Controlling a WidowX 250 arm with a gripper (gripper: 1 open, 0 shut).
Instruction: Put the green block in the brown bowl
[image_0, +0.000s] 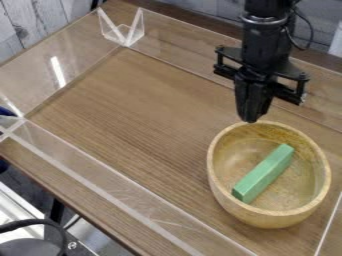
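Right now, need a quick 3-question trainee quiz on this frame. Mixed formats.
1. True or false: the green block lies inside the brown bowl.
2. The gripper is: A) shut on the block, B) shut and holding nothing, C) wide open.
3. Fill in: the gripper points straight ____ and hangs beside the bowl's far rim, over the wooden table.

Key:
1. True. The block rests in the bowl, slanted against its inner floor.
2. B. Fingers together, nothing between them.
3. Down.
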